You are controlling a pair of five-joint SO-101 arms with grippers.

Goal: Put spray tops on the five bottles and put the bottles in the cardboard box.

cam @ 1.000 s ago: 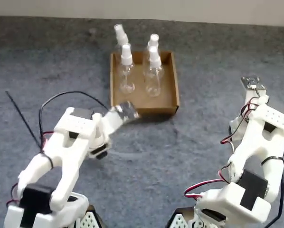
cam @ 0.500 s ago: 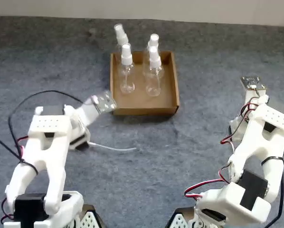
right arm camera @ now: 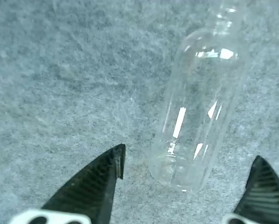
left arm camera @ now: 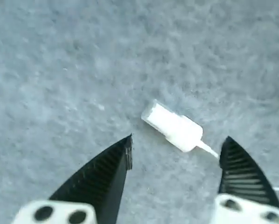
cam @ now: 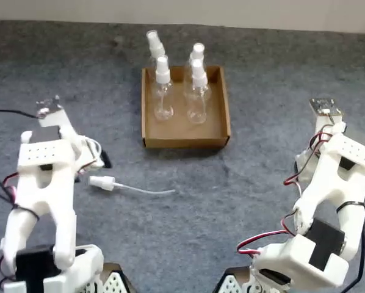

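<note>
The cardboard box (cam: 185, 135) sits at the far middle of the grey carpet, and several clear bottles (cam: 163, 91) with white spray tops stand upright in it. A loose white spray top (cam: 103, 181) lies on the carpet left of centre, its thin tube trailing to the right. My left gripper (left arm camera: 179, 138) hangs open just above that spray top (left arm camera: 173, 127), one finger on each side, touching nothing. My right gripper (right arm camera: 190, 153) is open over a clear bottle (right arm camera: 200, 93) that lies on its side without a top.
The left arm (cam: 45, 152) stands at the left of the carpet and the right arm (cam: 335, 165) at the right. Black and red cables loop beside both arms. Open carpet lies between them, in front of the box.
My left arm has swung away from the box's front edge to the left, let go of the loose spray top, and now hangs over it. The right arm has not moved.
</note>
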